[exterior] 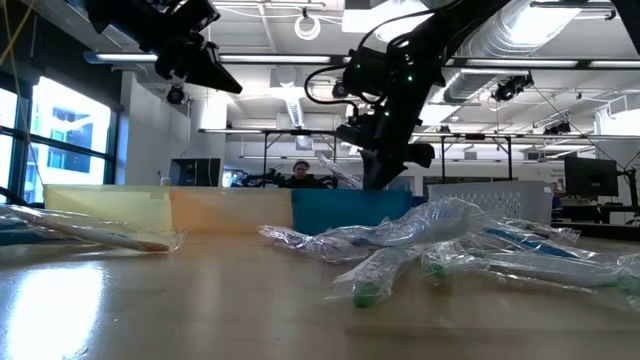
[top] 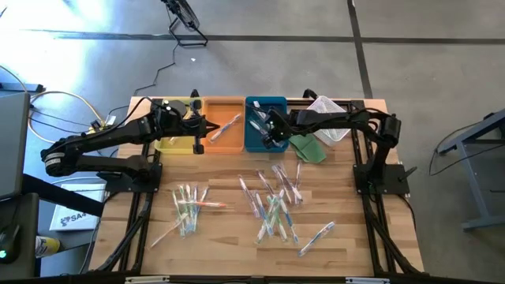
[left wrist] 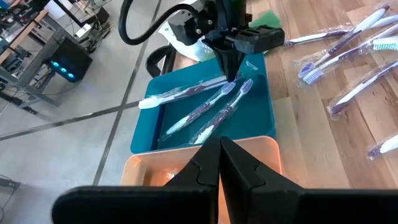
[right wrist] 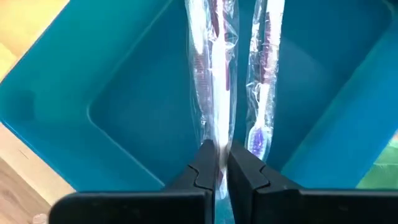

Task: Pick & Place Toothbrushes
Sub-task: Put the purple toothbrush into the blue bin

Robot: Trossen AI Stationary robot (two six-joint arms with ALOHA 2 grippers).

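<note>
While pinched on a wrapped toothbrush [right wrist: 214,93], right hand [right wrist: 217,163] over blue tray [right wrist: 93,74].

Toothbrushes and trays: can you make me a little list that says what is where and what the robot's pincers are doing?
Blue tray: three wrapped toothbrushes inside
Orange tray: one toothbrush
Yellow tray: contents hidden by arm
Table: many loose toothbrushes
Right pincer: over blue tray, shut on a wrapped toothbrush
Left pincer: shut, empty, above orange tray

wooden table [top: 229,237] | on it: yellow tray [top: 178,142], orange tray [top: 229,142], blue tray [top: 254,143], scattered toothbrushes [top: 272,207]
</note>
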